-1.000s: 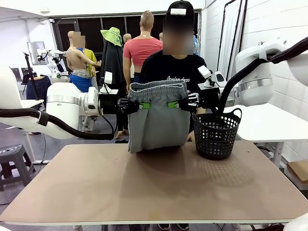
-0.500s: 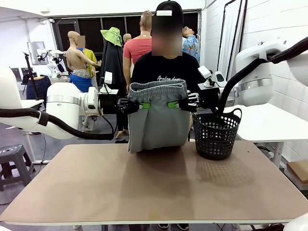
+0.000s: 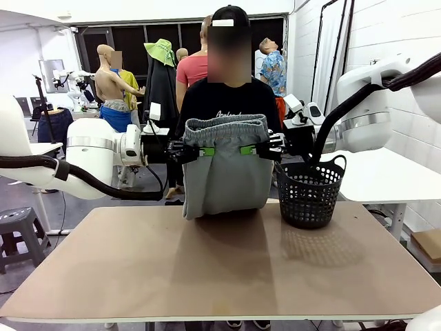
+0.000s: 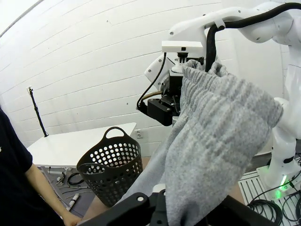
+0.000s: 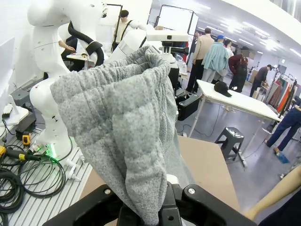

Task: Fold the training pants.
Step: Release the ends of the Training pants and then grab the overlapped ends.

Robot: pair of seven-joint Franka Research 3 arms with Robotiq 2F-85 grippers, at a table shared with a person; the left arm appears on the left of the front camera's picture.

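Presently the training pants [image 3: 224,169] are held up above the far part of the table [image 3: 220,276], stretched between the two arms. The left gripper [image 3: 205,151] is pressed together on the left side of the pants, just under the gathered waistband. The right gripper [image 3: 248,149] is pinching the right side at the same height. In the front view the green pads are seen lying against the grey cloth on both sides. The waistband is kept on top and a little open, like a mouth. Below it the cloth hangs down as one wide grey panel. Its lower edge reaches the table surface near the far edge; it cannot be told if it rests there or only comes close.

In each wrist view the grey fabric is seen squeezed between that gripper's own fingers at the bottom edge, and from there it rises across to the other arm's gripper.

A black mesh basket [image 3: 310,193] is placed on the table just beside the pants, on the right arm's side, apart from the cloth. A person [image 3: 231,103] in a black shirt is standing at the far side, directly behind the pants.
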